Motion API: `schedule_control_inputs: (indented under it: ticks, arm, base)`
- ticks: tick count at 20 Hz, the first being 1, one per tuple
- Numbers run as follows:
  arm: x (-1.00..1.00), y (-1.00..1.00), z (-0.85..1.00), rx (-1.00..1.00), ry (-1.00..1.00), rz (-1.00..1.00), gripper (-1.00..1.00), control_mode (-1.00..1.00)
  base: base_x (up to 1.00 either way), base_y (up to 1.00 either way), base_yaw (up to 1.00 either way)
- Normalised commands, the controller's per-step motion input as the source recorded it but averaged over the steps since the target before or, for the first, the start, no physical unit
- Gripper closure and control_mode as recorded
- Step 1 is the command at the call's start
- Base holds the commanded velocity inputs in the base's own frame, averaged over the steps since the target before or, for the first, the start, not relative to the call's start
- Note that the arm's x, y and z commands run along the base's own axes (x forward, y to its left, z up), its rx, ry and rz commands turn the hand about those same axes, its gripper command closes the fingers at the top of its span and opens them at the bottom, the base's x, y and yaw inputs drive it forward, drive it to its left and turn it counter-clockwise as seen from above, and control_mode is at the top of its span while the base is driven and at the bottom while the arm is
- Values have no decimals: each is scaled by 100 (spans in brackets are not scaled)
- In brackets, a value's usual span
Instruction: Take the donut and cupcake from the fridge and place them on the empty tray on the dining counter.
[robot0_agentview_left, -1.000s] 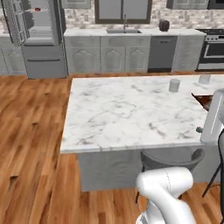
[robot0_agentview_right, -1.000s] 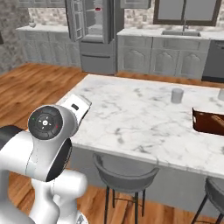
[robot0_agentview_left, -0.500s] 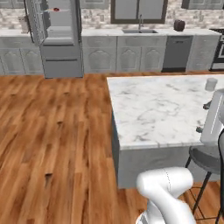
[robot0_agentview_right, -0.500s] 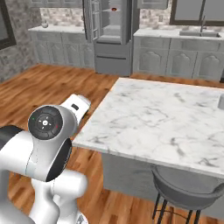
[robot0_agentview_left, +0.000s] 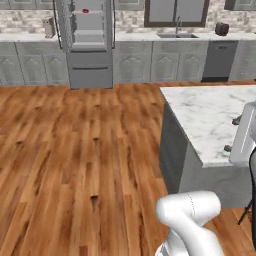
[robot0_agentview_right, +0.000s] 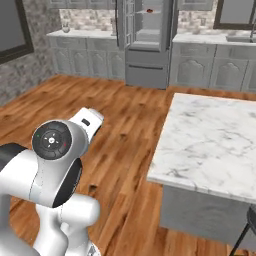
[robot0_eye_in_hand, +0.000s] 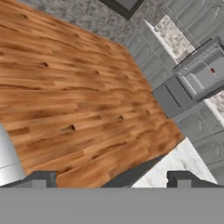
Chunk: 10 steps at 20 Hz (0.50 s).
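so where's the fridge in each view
Left base view: fridge at top, left of centre, doors open.
Right base view: top centre, doors open.
Hand view: right side, upper part, tilted.
Shared landmark: the dining counter corner of white marble.

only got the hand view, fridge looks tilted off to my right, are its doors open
Observer: yes, in the left base view both upper doors of the fridge stand open, straight across the wood floor.
Operator: what's right of the fridge
Observer: a sink under a window, then a dark dishwasher.
Operator: anything by the marble top near me
Observer: a dark stool at the near edge of the dining counter, in the right base view.
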Motion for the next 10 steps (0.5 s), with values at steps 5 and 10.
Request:
schedule_control_inputs:
  ticks: [5,10]
  arm:
    - [0,0,0,0,0,0,-100,100]
    - [0,0,0,0,0,0,-100,100]
  base:
    - [61,100,0]
    - [100,100,0]
